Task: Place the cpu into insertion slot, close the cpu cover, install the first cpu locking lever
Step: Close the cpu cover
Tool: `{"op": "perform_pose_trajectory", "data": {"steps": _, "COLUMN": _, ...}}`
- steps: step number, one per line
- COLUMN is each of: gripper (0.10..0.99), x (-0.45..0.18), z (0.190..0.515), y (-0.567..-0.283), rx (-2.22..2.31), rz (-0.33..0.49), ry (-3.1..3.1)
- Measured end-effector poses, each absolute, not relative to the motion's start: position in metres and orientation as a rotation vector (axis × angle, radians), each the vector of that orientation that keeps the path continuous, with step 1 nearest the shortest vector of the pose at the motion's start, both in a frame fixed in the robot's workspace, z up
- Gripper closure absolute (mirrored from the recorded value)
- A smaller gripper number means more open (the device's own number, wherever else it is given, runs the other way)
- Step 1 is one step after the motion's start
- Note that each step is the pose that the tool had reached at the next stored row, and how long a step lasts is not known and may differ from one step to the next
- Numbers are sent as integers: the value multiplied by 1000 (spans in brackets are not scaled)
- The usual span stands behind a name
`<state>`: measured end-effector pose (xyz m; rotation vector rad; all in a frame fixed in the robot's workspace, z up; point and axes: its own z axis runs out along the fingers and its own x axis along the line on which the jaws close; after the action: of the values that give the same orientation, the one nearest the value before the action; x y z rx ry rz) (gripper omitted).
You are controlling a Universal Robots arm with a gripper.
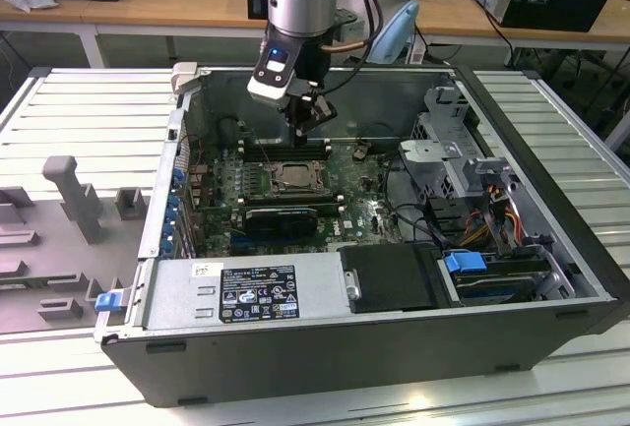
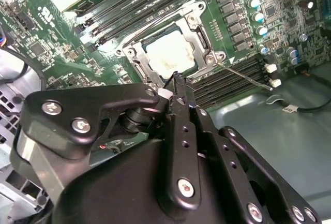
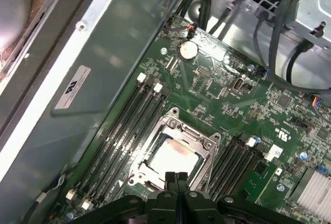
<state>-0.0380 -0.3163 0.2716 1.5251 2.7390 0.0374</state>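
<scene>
The cpu (image 2: 170, 54) lies flat in the insertion slot (image 1: 261, 180) on the green motherboard (image 3: 222, 84), and the cpu cover (image 2: 194, 27) appears to be folded down around it, its pale top showing through the frame's opening. That points to the locking lever as the step in hand. A thin metal rod (image 2: 243, 75) juts from one corner of the socket across the neighbouring memory slots (image 2: 227, 87), and it looks unlatched. The gripper (image 1: 313, 131) hangs over the open computer case (image 1: 394, 337), which rests on the slatted tabletop (image 1: 79, 111). Its fingers (image 3: 170, 180) are pressed together with nothing between them, which suits pushing rather than grasping. To do this well, the tips should meet the rod near its free end, bear down steadily and then tuck it sideways under its catch. They should stay off the cpu's top and the memory slots, because a slip off so thin a rod could scrape the board. In both wrist views the fingertips sit at the edge of the cover, just beside the cpu. The exterior view suggests they are above the socket's far edge, and I cannot tell if they touch.
</scene>
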Motion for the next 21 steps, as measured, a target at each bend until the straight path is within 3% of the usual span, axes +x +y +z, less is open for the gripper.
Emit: {"op": "perform_pose_trajectory", "data": {"steps": 21, "gripper": 980, "x": -38, "z": 272, "y": -316, "rx": 963, "rz": 14, "ry": 2980}}
